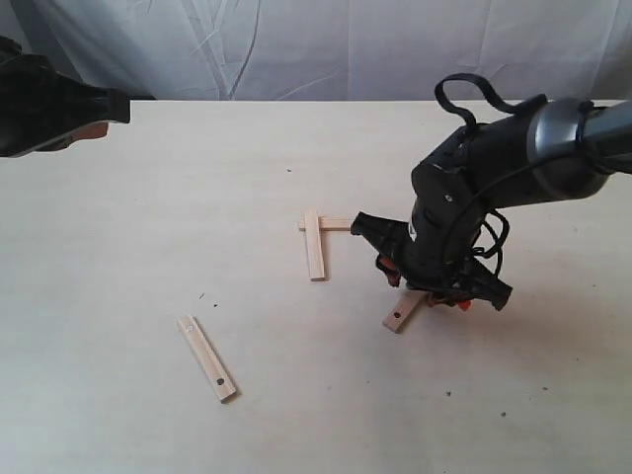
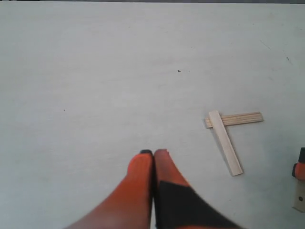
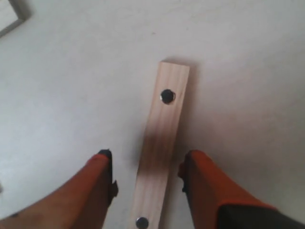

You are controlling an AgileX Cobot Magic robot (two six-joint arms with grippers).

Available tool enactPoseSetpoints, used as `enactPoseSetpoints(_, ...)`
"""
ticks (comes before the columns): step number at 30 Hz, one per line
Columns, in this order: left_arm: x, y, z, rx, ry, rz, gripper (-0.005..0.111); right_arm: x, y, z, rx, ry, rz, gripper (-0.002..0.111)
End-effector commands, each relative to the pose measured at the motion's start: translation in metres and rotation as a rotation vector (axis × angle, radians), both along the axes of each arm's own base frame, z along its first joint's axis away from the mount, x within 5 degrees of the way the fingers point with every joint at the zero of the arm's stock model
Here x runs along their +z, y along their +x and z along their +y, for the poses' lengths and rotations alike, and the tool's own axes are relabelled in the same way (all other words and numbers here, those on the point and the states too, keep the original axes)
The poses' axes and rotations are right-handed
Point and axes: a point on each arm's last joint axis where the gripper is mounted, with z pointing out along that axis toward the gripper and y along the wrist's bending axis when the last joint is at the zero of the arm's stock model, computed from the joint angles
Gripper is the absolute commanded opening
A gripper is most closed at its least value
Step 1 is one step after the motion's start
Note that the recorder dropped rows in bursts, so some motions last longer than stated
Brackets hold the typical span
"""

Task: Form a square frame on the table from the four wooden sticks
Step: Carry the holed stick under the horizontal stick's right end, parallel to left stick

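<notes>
R gripper (image 3: 147,156) is down over the holed stick (image 3: 167,114), jaws spread w/ one finger each side, neither touching it yet; that stick lies flat on the table (image 1: 148,247), right of centre, just near-right of the half-built corner. The corner = upright stick (image 1: 315,252) laid across the far stick (image 1: 339,224), an L only; no square frame yet; fourth stick (image 1: 207,357) sits well apart, near-left. L gripper (image 2: 153,156) hangs pinched together, holding nothing. To do this well, imo: centre jaws mid-length btwn the two holes; close square-on to the long edges so it won't twist; lift clear before swinging towards the L.
</notes>
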Motion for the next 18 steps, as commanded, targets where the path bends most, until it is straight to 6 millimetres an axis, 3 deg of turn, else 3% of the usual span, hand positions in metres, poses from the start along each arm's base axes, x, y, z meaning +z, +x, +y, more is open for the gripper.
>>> enactPoseSetpoints(1, 0.0011, -0.0007, 0.0009, 0.005, -0.009, -0.015, 0.000, -0.0042, 0.0017, 0.0010, 0.001, -0.007, 0.000, 0.047)
enactPoseSetpoints(8, 0.0012, -0.0007, 0.0008, 0.006, -0.013, -0.016, 0.000, -0.0119, 0.0015, 0.0010, -0.002, -0.018, 0.020, 0.045)
enactPoseSetpoints(14, 0.0014, -0.0005, 0.0007, 0.006, -0.013, -0.018, 0.000, -0.0122, 0.0000, 0.0038, -0.008, 0.015, 0.037, -0.001)
enactPoseSetpoints(18, 0.0014, -0.0005, 0.0007, 0.006, -0.013, -0.018, 0.000, -0.0060, -0.0015, 0.0021, 0.007, -0.001, 0.044, 0.000)
